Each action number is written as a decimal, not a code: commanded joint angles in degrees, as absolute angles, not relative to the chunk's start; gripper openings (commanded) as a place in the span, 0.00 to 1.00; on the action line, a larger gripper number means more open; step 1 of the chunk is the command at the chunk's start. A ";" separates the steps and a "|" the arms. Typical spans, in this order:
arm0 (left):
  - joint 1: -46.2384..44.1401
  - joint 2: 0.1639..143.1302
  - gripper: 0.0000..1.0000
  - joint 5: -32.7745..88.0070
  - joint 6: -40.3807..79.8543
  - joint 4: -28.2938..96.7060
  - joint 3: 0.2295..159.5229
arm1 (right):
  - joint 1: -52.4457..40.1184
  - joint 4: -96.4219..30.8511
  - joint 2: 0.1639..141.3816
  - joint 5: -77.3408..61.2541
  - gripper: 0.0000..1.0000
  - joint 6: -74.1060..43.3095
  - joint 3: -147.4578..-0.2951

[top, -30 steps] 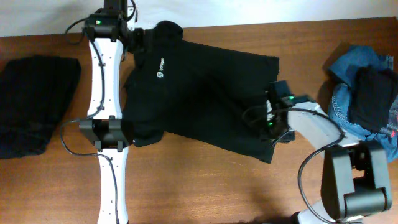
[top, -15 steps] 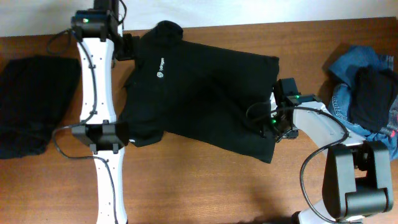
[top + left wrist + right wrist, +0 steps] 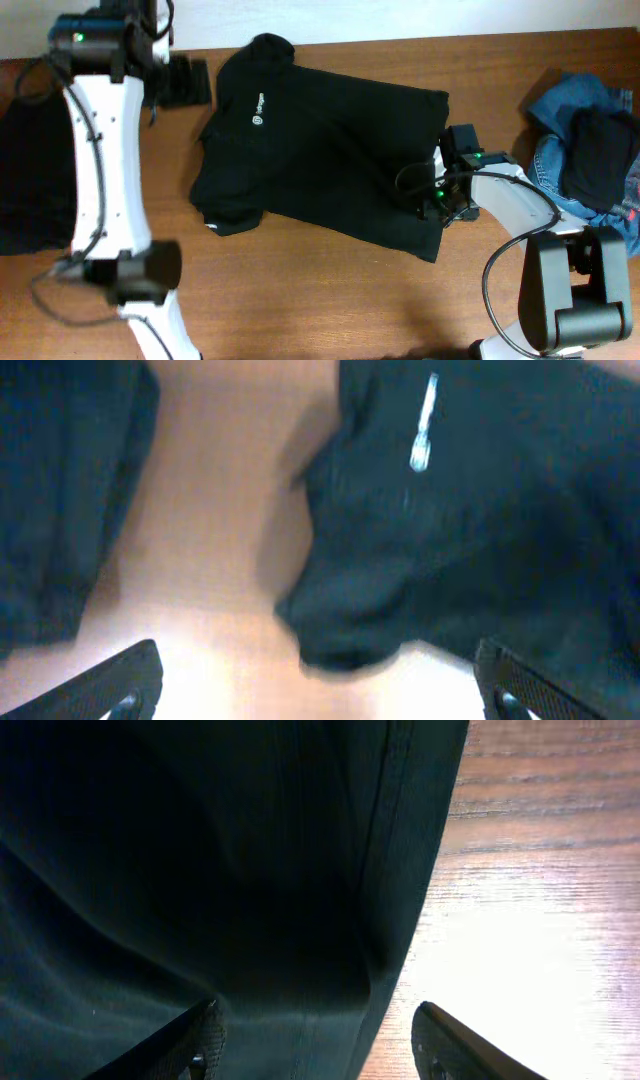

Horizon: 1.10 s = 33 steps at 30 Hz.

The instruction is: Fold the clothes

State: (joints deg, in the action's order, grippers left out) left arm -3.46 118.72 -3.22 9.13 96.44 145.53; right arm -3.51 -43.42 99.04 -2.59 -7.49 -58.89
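A black short-sleeved T-shirt (image 3: 330,150) with a small white chest logo (image 3: 258,110) lies spread on the wooden table. My left gripper (image 3: 186,82) is open and empty, just left of the shirt's upper sleeve. In the left wrist view the shirt (image 3: 480,510) and its logo (image 3: 424,422) lie ahead of the open jaws (image 3: 320,695). My right gripper (image 3: 441,196) is open over the shirt's right hem. In the right wrist view its fingers (image 3: 318,1045) straddle the hem edge (image 3: 390,870).
A folded black garment (image 3: 35,170) lies at the table's left edge; it also shows in the left wrist view (image 3: 60,490). A blue denim piece (image 3: 560,105) with another black garment (image 3: 598,155) on it is heaped at the right edge. The table's far edge (image 3: 400,40) runs behind the shirt.
My left gripper has moved left off the shirt's upper sleeve over bare table, and the left arm has swung left. The right gripper barely moved and stayed at the hem.
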 commanded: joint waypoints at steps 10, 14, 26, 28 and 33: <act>-3.38 92.31 0.99 -0.93 17.87 78.85 88.99 | -3.68 -42.37 97.86 -2.57 0.71 -5.74 -58.30; -3.38 88.44 0.99 3.33 18.63 68.29 75.09 | -3.68 -41.95 97.86 -2.28 0.71 -5.74 -58.28; -3.38 88.49 0.99 8.36 18.83 51.79 57.89 | -3.68 -40.56 97.95 -2.33 0.61 -5.80 -57.17; -3.38 88.49 0.99 8.36 18.83 51.79 57.89 | -3.68 -39.70 98.00 -2.35 0.61 -6.02 -56.23; -3.38 88.49 0.99 8.36 18.83 51.03 57.89 | -3.73 -39.07 98.00 -2.55 0.56 -6.02 -55.40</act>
